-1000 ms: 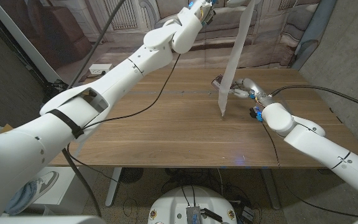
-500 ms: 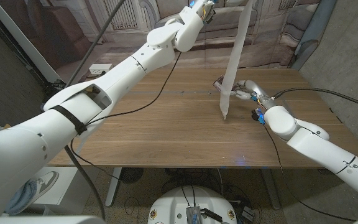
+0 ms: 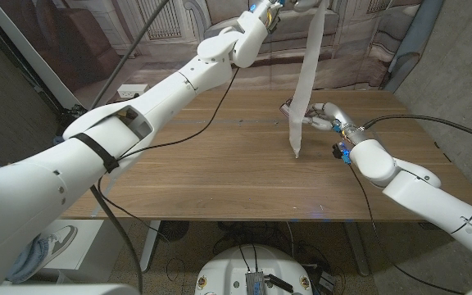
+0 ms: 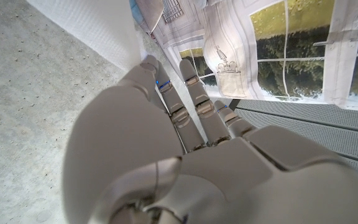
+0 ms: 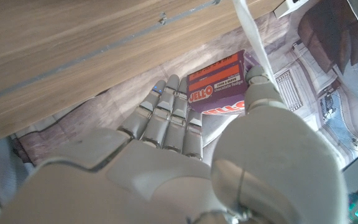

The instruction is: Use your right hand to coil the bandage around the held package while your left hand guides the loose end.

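A long white bandage (image 3: 306, 74) hangs taut from the top of the head view down to the table (image 3: 203, 176), its lower end touching the wood. My left hand (image 3: 262, 15) is raised high over the far edge. The bandage (image 4: 92, 25) runs beside its fingers (image 4: 191, 93), and it appears to hold the upper end. A little right of the table's middle my right hand (image 3: 328, 121) grips a purple Jello package (image 3: 288, 107) just behind the strip. The right hand's fingers (image 5: 166, 118) lie against the box (image 5: 219, 93), and the bandage (image 5: 253, 31) passes its thumb.
A thin black cable (image 3: 207, 131) trails from the left arm across the tabletop. Another black cable (image 3: 408, 119) runs to the right wrist. A printed backdrop cloth (image 3: 179, 24) hangs behind the far edge, and a grey wall (image 3: 465, 74) stands at the right.
The top of the bandage has shifted a little to the left and the strip now bends slightly. The right hand with the package has barely moved.
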Motion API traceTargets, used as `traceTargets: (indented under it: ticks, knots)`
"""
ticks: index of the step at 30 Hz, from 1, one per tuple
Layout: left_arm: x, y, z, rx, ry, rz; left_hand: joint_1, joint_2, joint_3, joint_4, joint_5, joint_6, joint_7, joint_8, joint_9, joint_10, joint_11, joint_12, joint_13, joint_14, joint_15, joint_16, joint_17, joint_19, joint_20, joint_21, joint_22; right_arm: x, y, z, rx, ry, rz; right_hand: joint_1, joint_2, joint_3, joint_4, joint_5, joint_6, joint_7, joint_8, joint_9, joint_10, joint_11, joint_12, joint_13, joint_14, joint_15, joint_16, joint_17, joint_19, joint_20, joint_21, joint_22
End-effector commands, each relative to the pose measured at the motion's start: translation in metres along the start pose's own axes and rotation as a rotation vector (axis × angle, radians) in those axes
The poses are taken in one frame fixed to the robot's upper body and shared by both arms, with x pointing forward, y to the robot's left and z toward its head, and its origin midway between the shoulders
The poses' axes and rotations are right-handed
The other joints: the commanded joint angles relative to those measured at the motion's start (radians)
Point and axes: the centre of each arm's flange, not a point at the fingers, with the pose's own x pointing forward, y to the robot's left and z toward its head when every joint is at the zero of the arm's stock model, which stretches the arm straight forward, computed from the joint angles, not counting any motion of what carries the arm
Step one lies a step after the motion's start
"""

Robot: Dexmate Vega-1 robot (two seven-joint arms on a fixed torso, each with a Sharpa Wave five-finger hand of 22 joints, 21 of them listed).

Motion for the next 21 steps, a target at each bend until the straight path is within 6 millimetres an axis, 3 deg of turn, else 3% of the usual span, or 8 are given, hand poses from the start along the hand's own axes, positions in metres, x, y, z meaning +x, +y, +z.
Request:
traceTargets:
  ticks: [1, 10, 21]
  knots:
    - [0.003, -0.020, -0.013, -0.004, 0.038, -0.031, -0.003, -0.004, 0.005, 0.001, 0.008, 0.004, -0.001, 0.007, 0.002, 0.016, -0.008, 0.004, 0.111, 0.003, -0.103, 0.001, 0.005, -0.001, -0.025, 0.000, 0.002, -0.011, -0.007, 0.026, 0.034, -0.103, 0.002, 0.054, 0.065, 0.054, 0.048, 0.004, 0.226, -0.215, 0.005, 0.005, 0.228, -0.215, 0.004, 0.003, 0.013, -0.095, -0.001, 0.002, 0.010, -0.054, 0.007, 0.003]
    - [0.002, -0.027, -0.019, -0.001, 0.049, -0.041, -0.003, -0.006, 0.006, 0.001, 0.008, 0.007, -0.002, 0.008, 0.002, 0.017, -0.008, 0.001, 0.112, 0.002, -0.104, 0.001, 0.006, -0.001, -0.024, 0.000, 0.002, -0.018, -0.009, 0.031, 0.109, -0.154, 0.015, 0.053, 0.063, 0.055, 0.048, 0.004, 0.232, -0.216, 0.006, 0.005, 0.238, -0.216, 0.005, 0.003, 0.018, -0.096, -0.001, 0.002, 0.012, -0.054, 0.008, 0.003]
    - [-0.010, -0.042, -0.039, 0.005, 0.098, -0.087, -0.003, -0.007, 0.008, 0.000, 0.008, 0.008, -0.005, 0.008, 0.001, 0.020, -0.007, -0.002, 0.114, 0.001, -0.105, 0.001, 0.008, 0.000, -0.024, 0.000, 0.002, -0.030, -0.018, 0.033, 0.145, -0.189, -0.010, 0.052, 0.063, 0.057, 0.048, 0.004, 0.239, -0.218, 0.006, 0.006, 0.247, -0.217, 0.005, 0.003, 0.026, -0.096, -0.001, 0.002, 0.016, -0.056, 0.009, 0.003]
